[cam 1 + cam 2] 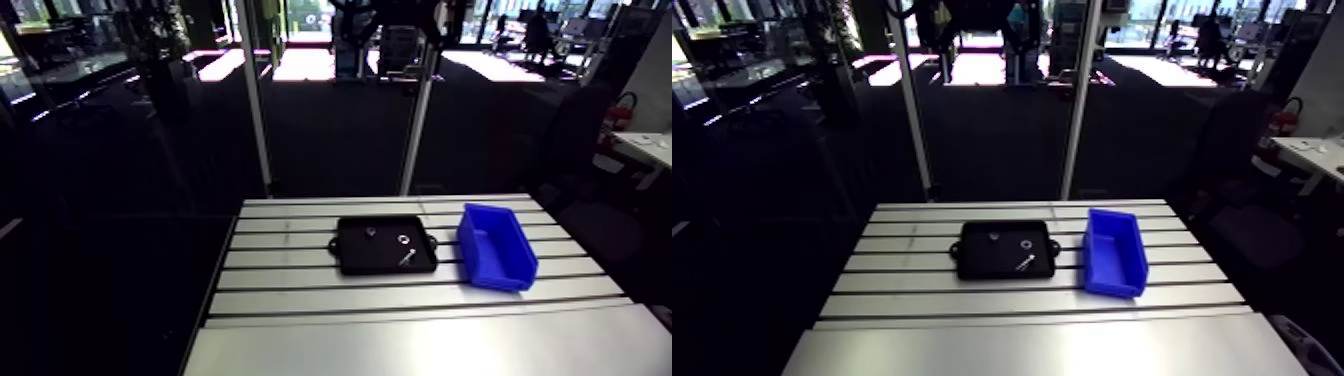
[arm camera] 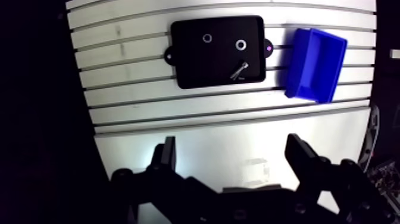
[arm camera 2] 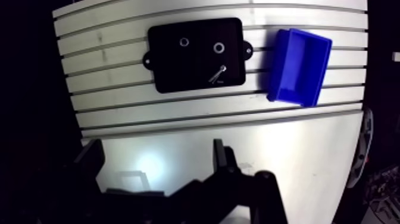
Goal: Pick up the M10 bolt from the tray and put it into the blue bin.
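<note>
Dark two-finger gripper (image 2: 232, 156) is held wide open, empty, over smooth front of slotted aluminium table (image 2: 178, 113). Ahead, small silver M10 bolt (image 2: 240, 70) is seen lying in flat black tray (image 2: 193, 68), w/ two metal rings (image 2: 241, 44) beyond it. Blue plastic bin (image 2: 315, 59) is set just beside tray.

Robot lab: slotted aluminium table (image 1: 420, 300), blue bin (image 1: 497, 247).

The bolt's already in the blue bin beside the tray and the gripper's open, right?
No: the wrist view shows the bolt lying in the black tray, not the blue bin. The bin is beside it and the gripper is open.
</note>
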Tool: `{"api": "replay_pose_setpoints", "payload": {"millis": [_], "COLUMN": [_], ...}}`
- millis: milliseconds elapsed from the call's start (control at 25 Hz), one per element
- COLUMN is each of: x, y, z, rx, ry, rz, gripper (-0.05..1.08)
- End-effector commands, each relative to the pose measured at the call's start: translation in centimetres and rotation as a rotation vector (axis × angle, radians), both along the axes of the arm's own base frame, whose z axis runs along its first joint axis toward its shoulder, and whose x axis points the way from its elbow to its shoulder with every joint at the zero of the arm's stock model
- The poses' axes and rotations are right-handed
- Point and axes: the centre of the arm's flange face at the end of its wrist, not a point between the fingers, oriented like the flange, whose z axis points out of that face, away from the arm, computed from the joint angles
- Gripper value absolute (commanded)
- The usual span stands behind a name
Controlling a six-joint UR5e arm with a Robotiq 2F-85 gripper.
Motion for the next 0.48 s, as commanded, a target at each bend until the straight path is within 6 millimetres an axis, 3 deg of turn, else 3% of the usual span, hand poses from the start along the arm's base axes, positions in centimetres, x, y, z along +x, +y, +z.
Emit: {"api": "replay_pose_setpoints", "payload": {"millis": [40,480], "x": [0.08,0.14], "y": [-0.02,-0.01], "z": [-0.03,-0.08], "rx": [-0.002,0.0], "ry": [-0.001,-0.001], "rz": [0.0,0.0], "gripper": [0.01,0.01]}}
